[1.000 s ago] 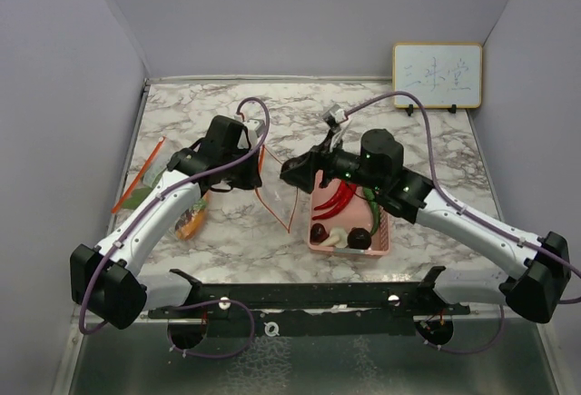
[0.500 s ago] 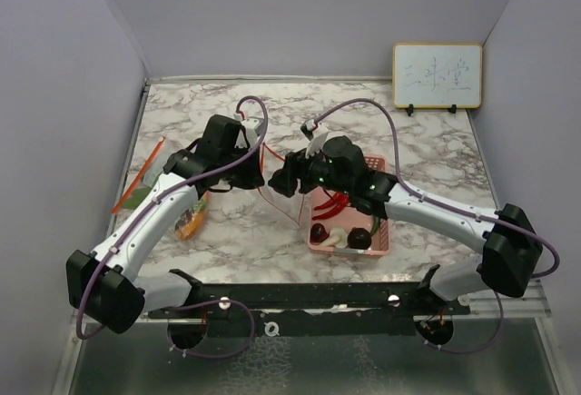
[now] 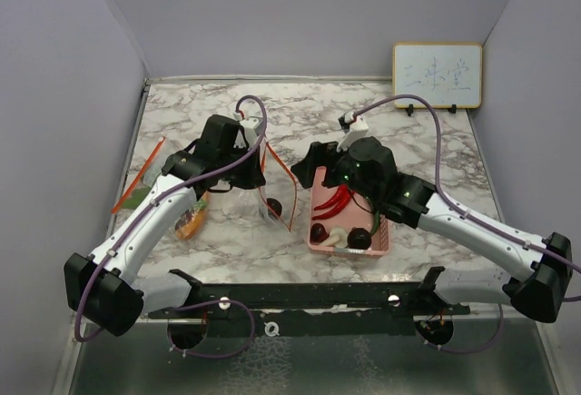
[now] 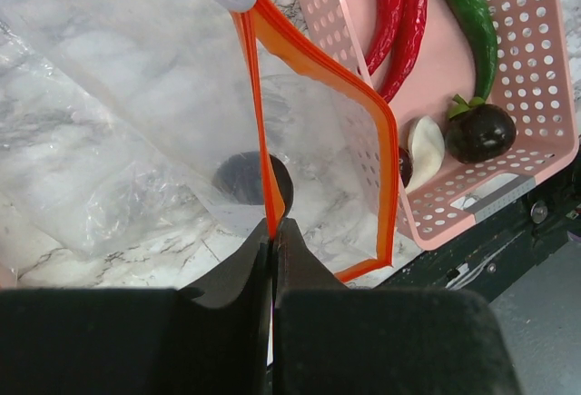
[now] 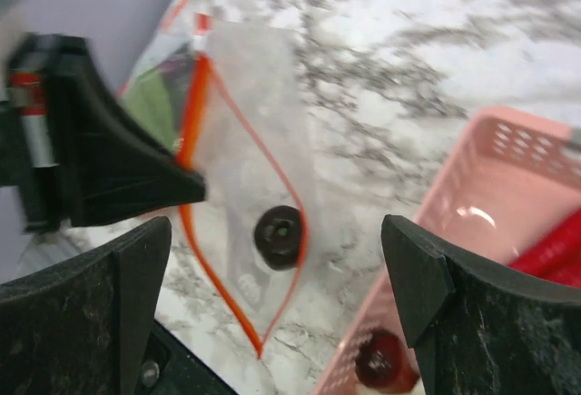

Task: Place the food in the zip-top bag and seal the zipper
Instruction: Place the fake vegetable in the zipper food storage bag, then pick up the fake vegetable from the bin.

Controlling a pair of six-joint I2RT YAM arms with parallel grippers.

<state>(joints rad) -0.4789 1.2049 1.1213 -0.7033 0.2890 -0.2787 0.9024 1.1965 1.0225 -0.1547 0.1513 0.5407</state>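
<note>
My left gripper [image 4: 272, 222] is shut on the orange zipper edge [image 4: 318, 68] of the clear zip-top bag [image 4: 136, 95] and holds its mouth open and raised. A dark round piece [image 4: 241, 177] lies inside the bag; it also shows in the right wrist view [image 5: 278, 236]. My right gripper [image 5: 277, 229] is open and empty, above the bag mouth beside the pink basket [image 3: 381, 245]. The basket holds red chili peppers [image 4: 399, 14], a green pepper [image 4: 477, 14], a white mushroom piece [image 4: 425, 145] and dark round pieces [image 4: 481, 132]. A carrot [image 3: 189, 222] and leafy greens [image 3: 141, 197] lie left of the bag.
A small whiteboard [image 3: 437, 74] stands at the back right. The orange zipper edge of another clear bag lies by the left wall. A black bar [image 3: 309, 295] runs along the near edge. Grey walls close in the table on three sides.
My right gripper moved left over the bag mouth, then drew back to the right. A dark round piece now lies inside the bag. My left gripper kept its hold.
</note>
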